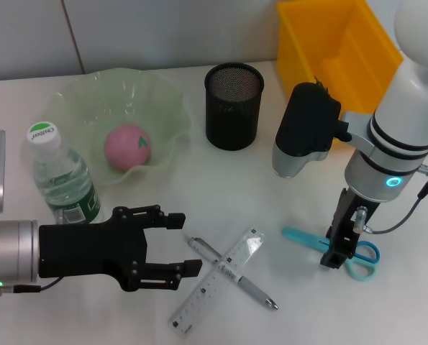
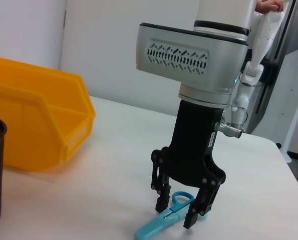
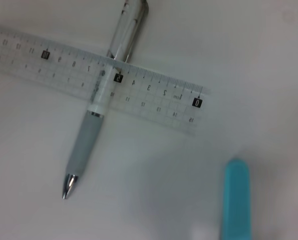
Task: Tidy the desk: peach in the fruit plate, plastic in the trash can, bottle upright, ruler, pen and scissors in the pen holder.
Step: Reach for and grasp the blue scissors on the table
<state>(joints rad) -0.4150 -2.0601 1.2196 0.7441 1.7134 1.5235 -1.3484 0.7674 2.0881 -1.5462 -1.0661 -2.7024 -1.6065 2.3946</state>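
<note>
Scissors [image 2: 170, 216] on desk between parted fingers of right pincer [image 2: 180, 214].

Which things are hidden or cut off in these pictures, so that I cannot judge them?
- Inside of the yellow bin: head view, the right arm covers part, the top edge cuts the rest.
- Bottom of the pen holder: head view, dark mesh hides it.
- Scissors' middle: head view, right gripper stands in front.
- Bottle base: head view, left gripper hides it.
- Ruler far end: right wrist view, cut by the edge.
</note>
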